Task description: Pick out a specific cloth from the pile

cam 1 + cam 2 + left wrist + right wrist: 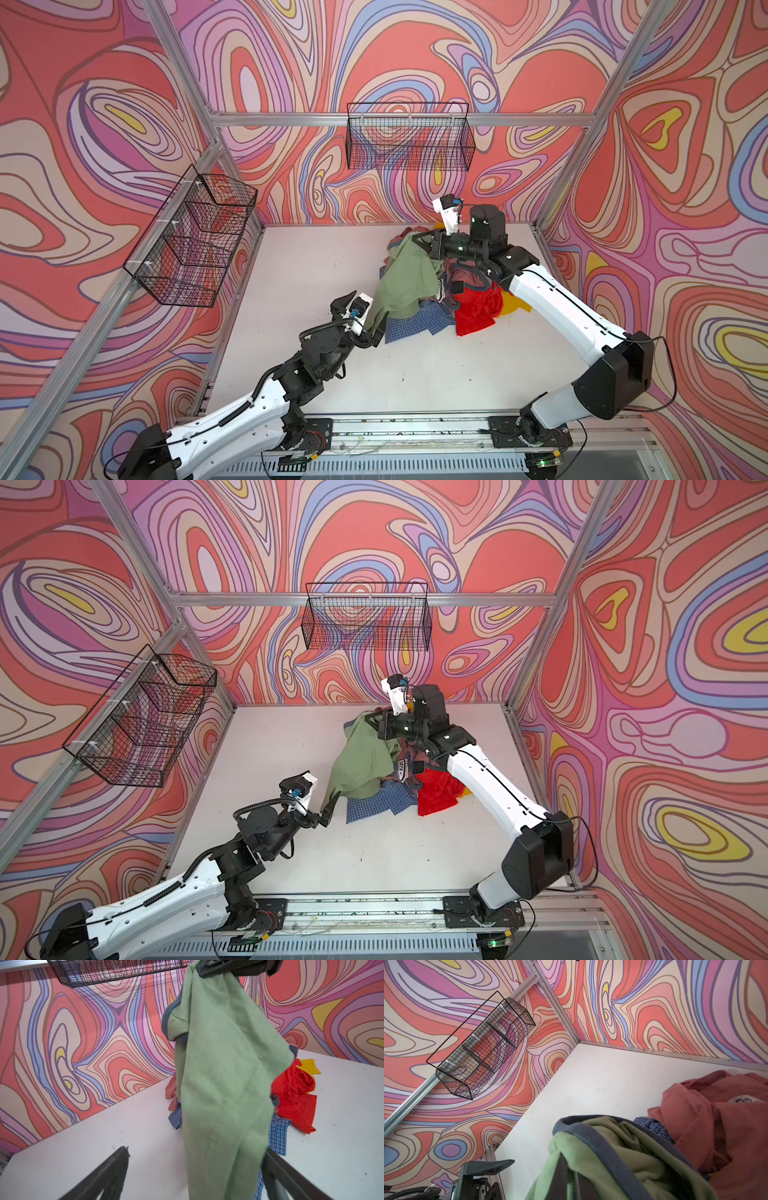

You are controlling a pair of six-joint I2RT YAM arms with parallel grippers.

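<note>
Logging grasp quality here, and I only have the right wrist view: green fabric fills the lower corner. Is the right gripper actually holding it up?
Observer: Yes. In both top views the right gripper is shut on the cloth, whose top end is raised above the pile.
Operator: Where is the other gripper?
Observer: The left gripper is open, its fingers on either side of the cloth's hanging lower end.
Operator: What else is in the pile besides pink and blue check?
Observer: A red garment and a yellow garment, lying on the table.
</note>
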